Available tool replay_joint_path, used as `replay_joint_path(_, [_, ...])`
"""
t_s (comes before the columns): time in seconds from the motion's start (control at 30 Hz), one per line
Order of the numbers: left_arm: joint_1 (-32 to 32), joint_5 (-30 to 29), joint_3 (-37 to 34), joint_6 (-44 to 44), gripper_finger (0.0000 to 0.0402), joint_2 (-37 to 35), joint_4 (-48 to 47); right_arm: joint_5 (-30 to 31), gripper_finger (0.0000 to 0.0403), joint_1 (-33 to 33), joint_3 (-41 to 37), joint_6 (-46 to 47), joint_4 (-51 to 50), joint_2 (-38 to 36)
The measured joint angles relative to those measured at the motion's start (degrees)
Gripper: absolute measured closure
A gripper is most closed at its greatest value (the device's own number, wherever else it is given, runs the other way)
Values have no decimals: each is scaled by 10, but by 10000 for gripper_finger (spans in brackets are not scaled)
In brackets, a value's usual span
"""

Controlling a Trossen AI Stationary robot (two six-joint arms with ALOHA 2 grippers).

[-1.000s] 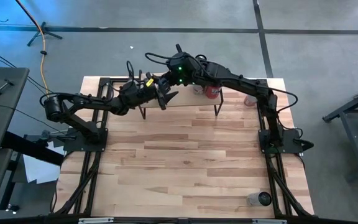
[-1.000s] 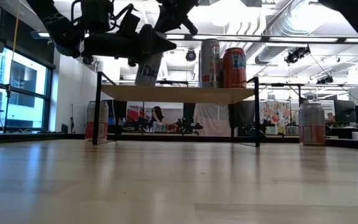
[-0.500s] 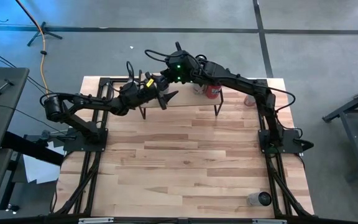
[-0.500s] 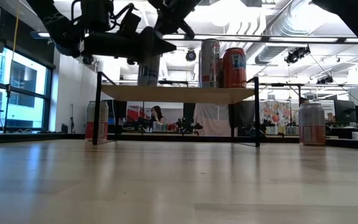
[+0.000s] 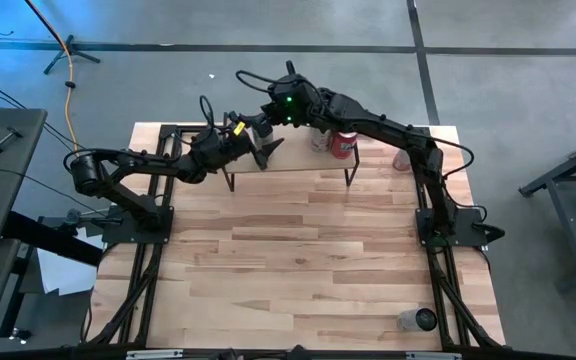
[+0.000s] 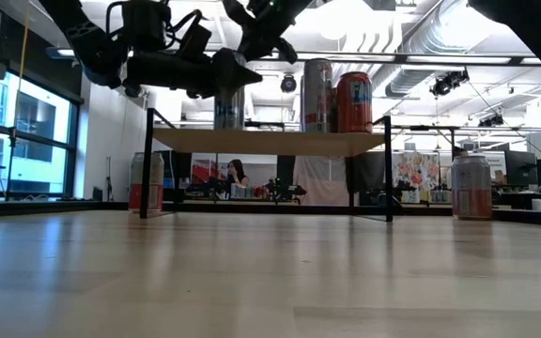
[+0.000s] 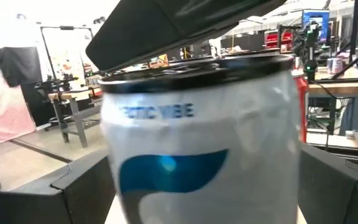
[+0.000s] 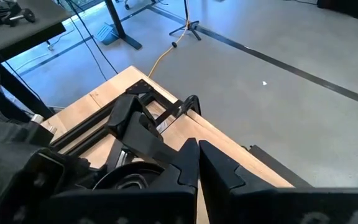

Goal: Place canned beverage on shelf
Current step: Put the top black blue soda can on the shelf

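Observation:
A white canned beverage with a blue mark (image 7: 197,149) stands upright on the left end of the shelf (image 6: 270,141), a wood plank on thin black legs. My left gripper (image 6: 235,71) reaches in level from the table's left and is open around this can (image 6: 228,109). My right gripper (image 8: 197,165) is shut and hovers just over the can's top (image 8: 129,177), also seen above it in the low view (image 6: 252,38). A silver can (image 6: 316,94) and a red can (image 6: 353,101) stand on the shelf's right end. My left gripper has the can's side walls (image 7: 114,180) between its two open fingers, at the can's upper part. The fingers come level from the table's left. The can is upright with its base on the shelf's top. My right gripper: I cannot tell whether its shut fingers touch the can's top rim.
One can (image 6: 146,181) stands on the table behind the shelf's left leg and another (image 6: 471,185) to the shelf's right. A further can (image 5: 416,319) lies near the table's near right corner. The wide wood tabletop (image 5: 298,250) stretches in front of the shelf.
The white can, tilted a second ago, now stands upright on the shelf as my left gripper rolled with it. My right gripper has shifted a little toward the table's far left, staying shut above the can.

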Motion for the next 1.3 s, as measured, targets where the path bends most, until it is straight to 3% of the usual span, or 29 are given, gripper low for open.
replay_joint_path(0.37, [11, -5, 0, 0, 23, -21, 1, -7, 403, -30, 1, -44, -21, -36])
replay_joint_path(0.87, [13, -9, 0, -5, 23, -25, -17, -44, 403, -52, 1, -115, -101, -160])
replay_joint_path(1.3, [13, -5, 0, -5, 23, -25, -48, -67, 403, -29, 1, -119, -268, -273])
